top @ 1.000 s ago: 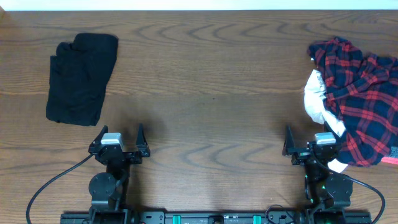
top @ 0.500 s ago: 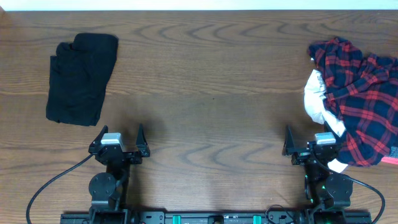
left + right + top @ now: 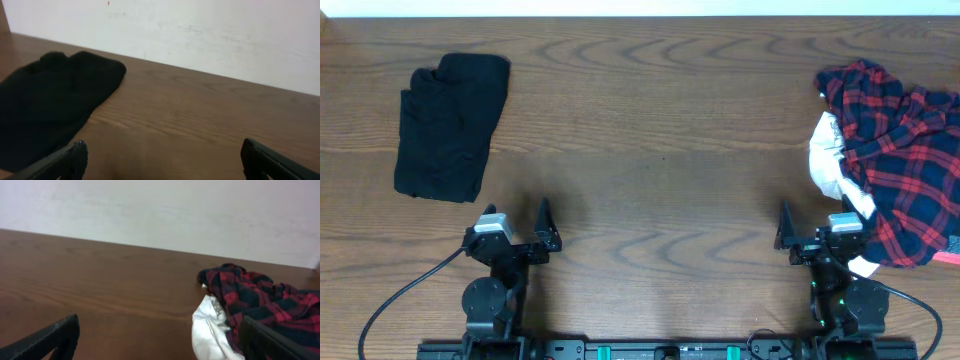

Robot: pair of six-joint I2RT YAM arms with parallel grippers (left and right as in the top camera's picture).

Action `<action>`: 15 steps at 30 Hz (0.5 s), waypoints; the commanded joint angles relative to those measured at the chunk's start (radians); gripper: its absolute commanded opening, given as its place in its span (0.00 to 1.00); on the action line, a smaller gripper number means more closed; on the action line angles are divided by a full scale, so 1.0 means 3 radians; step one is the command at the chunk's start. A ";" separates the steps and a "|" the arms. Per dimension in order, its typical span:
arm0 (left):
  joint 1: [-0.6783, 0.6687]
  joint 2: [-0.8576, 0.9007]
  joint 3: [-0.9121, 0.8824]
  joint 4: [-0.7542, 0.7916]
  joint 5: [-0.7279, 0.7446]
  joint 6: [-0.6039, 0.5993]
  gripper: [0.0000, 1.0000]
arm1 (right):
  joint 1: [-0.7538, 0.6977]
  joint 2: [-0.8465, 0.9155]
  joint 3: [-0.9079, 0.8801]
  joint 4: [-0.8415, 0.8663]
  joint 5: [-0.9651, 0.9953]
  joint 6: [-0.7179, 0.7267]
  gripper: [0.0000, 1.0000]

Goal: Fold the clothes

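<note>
The clothes lie in two places on the wooden table [image 3: 660, 150]. A black garment [image 3: 450, 125] lies folded flat at the far left; the left wrist view has it [image 3: 50, 100] ahead and to the left. A crumpled red-and-navy plaid shirt [image 3: 905, 160] is heaped on a white garment [image 3: 830, 165] at the right edge. The right wrist view shows the plaid shirt [image 3: 255, 297] and the white garment [image 3: 212, 330] just ahead on the right. My left gripper [image 3: 512, 222] [image 3: 162, 157] stands open and empty near the front edge. My right gripper [image 3: 820, 225] [image 3: 160, 337] is open and empty, its right finger close beside the heap.
A pale wall [image 3: 200, 30] runs behind the table's far edge. Both arm bases and their cables [image 3: 400, 295] sit along the front edge. Bare wood spans the middle between the two garments.
My left wrist has turned slightly to the left. The right arm and the clothes have not moved.
</note>
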 commanded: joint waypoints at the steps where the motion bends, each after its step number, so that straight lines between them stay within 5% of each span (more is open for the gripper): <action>1: -0.0014 -0.0017 0.0165 -0.0065 -0.0027 -0.0225 0.98 | -0.0022 0.0050 0.0278 -0.0099 0.0122 0.0174 0.99; 15: -0.0014 0.1261 0.1484 -0.0802 -0.0028 -0.0224 0.98 | -0.0022 0.1455 0.1565 -0.0689 0.0238 0.0195 0.99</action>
